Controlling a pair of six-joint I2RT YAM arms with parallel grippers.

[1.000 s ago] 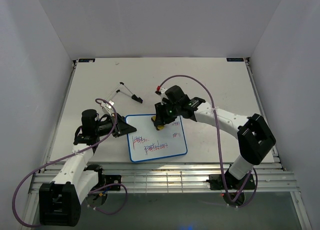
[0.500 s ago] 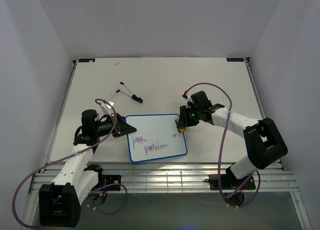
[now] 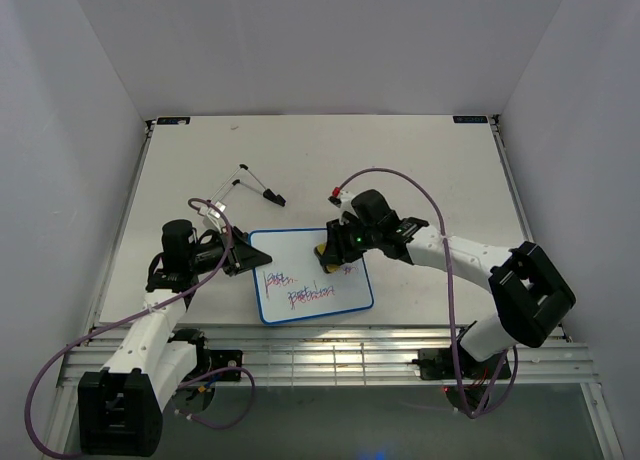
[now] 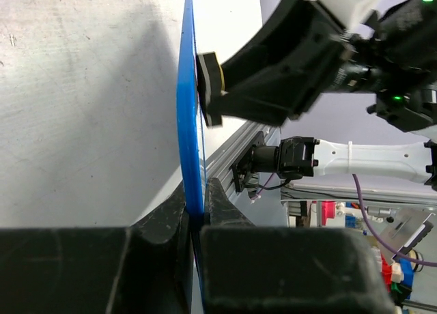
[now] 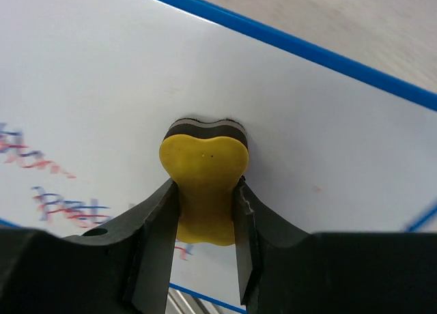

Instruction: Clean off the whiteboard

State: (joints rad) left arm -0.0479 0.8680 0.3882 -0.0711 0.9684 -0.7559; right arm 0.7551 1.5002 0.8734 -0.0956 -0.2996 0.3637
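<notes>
The whiteboard (image 3: 300,248), white with a thin blue frame, is held up tilted off the table with red and blue scribbles (image 3: 310,294) across its lower half. My left gripper (image 3: 243,257) is shut on the board's left corner; in the left wrist view the blue frame (image 4: 188,123) runs edge-on between its jaws (image 4: 194,205). My right gripper (image 3: 328,255) is shut on a small yellow eraser (image 5: 205,184), which presses its dark felt face onto the whiteboard (image 5: 307,143) at the upper middle. Writing (image 5: 61,198) lies left of the eraser.
Two thin sticks with dark tips (image 3: 255,185) lie on the table behind the board. White walls close in the table at the left, right and back. A metal rail (image 3: 320,355) runs along the near edge by the arm bases.
The right gripper swept the eraser from the board's top middle out to its right edge, then back left to the upper middle. The left gripper has kept its hold and place.
</notes>
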